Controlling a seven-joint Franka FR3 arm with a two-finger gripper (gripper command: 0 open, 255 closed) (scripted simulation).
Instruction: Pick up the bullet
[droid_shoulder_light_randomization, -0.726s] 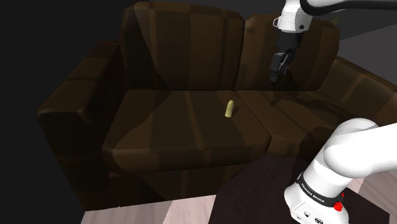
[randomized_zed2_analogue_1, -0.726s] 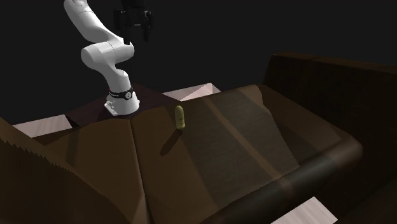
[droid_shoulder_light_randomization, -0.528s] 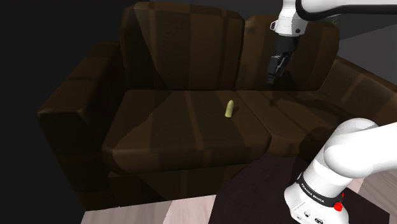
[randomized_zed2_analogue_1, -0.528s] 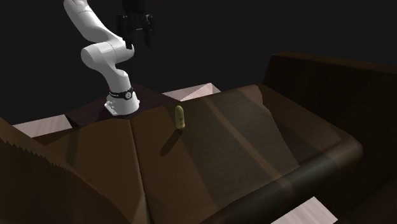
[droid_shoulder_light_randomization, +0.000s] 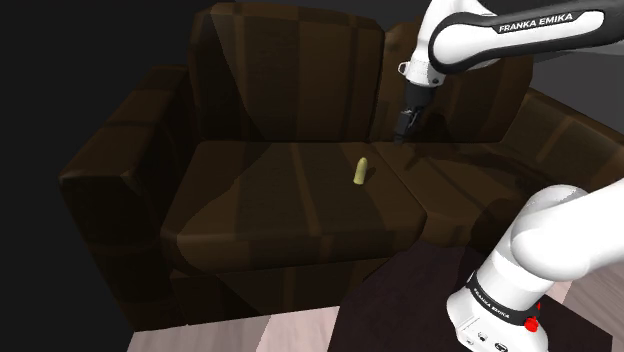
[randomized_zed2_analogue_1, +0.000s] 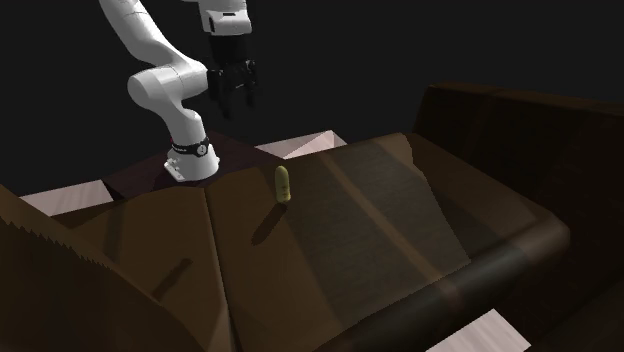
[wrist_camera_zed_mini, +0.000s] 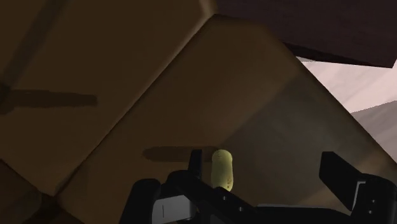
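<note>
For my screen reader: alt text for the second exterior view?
A yellowish bullet stands upright on the seat of a dark brown sofa. The open black gripper hangs above it, toward the view's left, touching nothing.

The yellowish bullet (randomized_zed2_analogue_1: 283, 185) stands upright on the brown sofa (randomized_zed2_analogue_1: 385, 215), on its seat cushion; the black tool (randomized_zed2_analogue_1: 233, 100) hangs above and beyond it, jaws apart, on the white arm (randomized_zed2_analogue_1: 165, 85).

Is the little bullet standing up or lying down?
Standing up: the bullet rests on end on the sofa cushion, rounded tip pointing up.
</note>
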